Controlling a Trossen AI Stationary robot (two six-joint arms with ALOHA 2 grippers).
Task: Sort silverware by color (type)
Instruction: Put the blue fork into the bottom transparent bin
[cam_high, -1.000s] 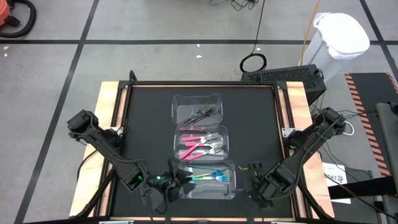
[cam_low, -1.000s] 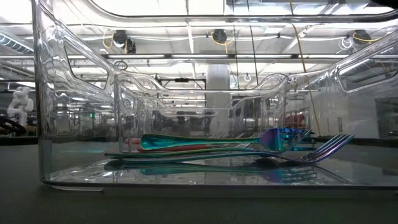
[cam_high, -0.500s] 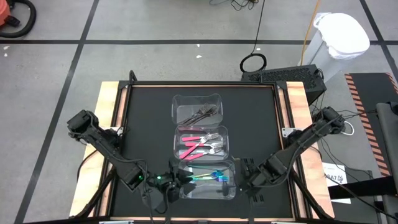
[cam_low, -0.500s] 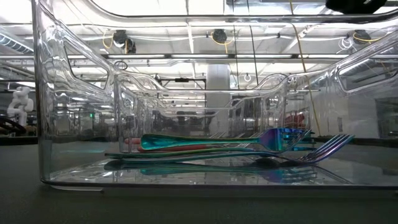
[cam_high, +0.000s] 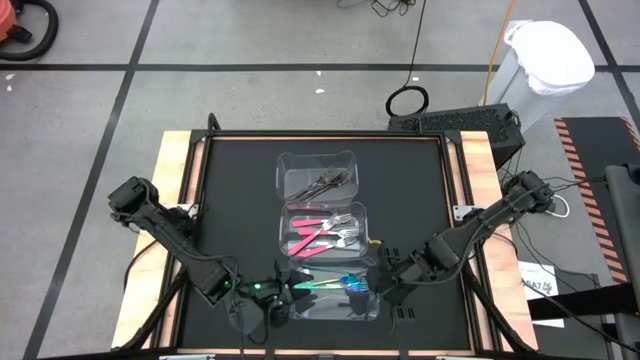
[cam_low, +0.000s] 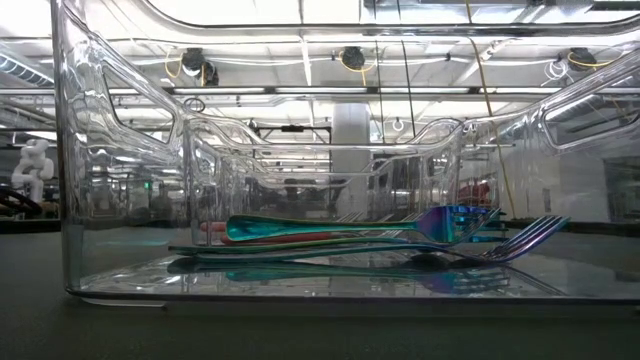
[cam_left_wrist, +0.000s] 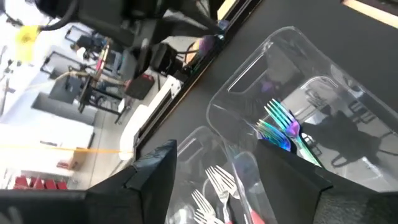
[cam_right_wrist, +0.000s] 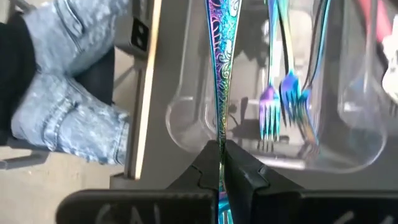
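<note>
held fork (cam_right_wrist: 221, 74): iridescent teal-purple, patterned handle, pinched in right gripper (cam_right_wrist: 221, 149) at nearest clear container's (cam_high: 372, 300) right edge.
inside it: matching forks (cam_high: 335, 284).
left gripper (cam_high: 283, 293): fingers apart, empty, at left wall.
middle container: pink forks (cam_high: 318, 233).

Low view: neither arm visible; fork tines blurred through clear container (cam_low: 70, 150) walls, count unreadable.
Right wrist view: iridescent fork (cam_right_wrist: 221, 68) cut off at upper edge, its tines showing below the grip, between the fingers (cam_right_wrist: 239, 168). Person in jeans (cam_right_wrist: 68, 106) cut off by edge; only legs show.
Left wrist view: pink-handled forks (cam_left_wrist: 214, 186) cut off at lower edge.
High view: dark grey forks (cam_high: 328, 181) too small to count. Left gripper (cam_high: 283, 296) tips lost against dark table.
</note>
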